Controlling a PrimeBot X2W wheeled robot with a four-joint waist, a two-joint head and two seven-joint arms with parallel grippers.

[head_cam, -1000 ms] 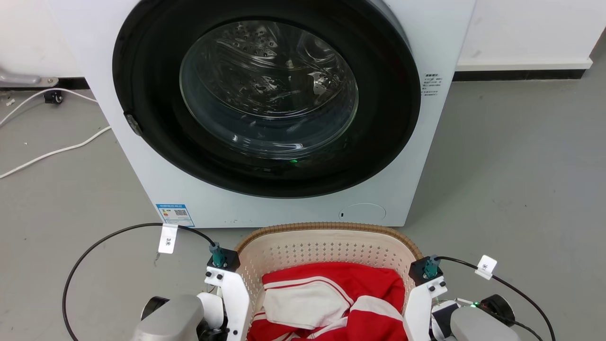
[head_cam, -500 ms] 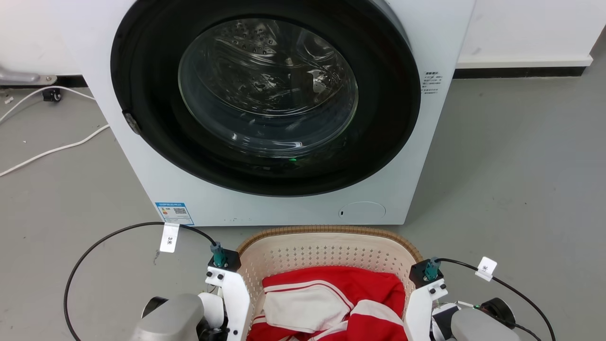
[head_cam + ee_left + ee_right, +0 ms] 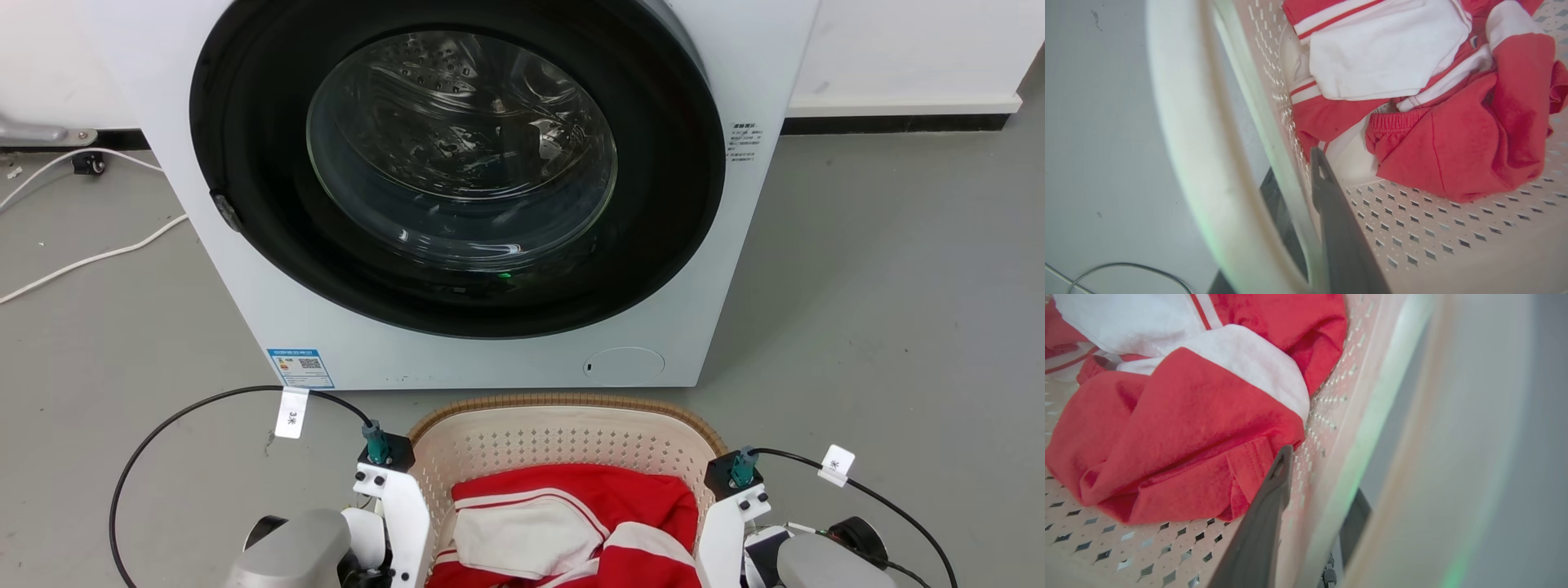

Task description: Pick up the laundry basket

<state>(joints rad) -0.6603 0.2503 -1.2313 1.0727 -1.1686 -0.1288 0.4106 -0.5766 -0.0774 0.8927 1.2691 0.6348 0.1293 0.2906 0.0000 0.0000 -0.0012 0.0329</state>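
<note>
The laundry basket (image 3: 563, 402), cream-white and perforated with a brown woven rim, sits at the bottom centre of the head view, just in front of the washing machine. Red and white clothes (image 3: 571, 506) lie inside it. My left gripper (image 3: 1293, 163) straddles the basket's left wall, one dark finger (image 3: 1331, 212) inside and the other outside, shut on the wall. My right gripper (image 3: 1323, 473) grips the right wall the same way, with its inner finger (image 3: 1261, 522) beside the red cloth (image 3: 1167, 437). A blurred white loop handle (image 3: 1188, 143) curves close to the left camera.
A white front-loading washing machine (image 3: 718, 269) with a closed dark round door (image 3: 461, 155) stands right behind the basket. White cables (image 3: 90, 261) lie on the grey floor at the left. Black cables (image 3: 163, 433) loop from both wrists. Open floor lies to the right.
The basket's far rim and both wrists have slid slightly down the head view, toward me. The washing machine has barely shifted.
</note>
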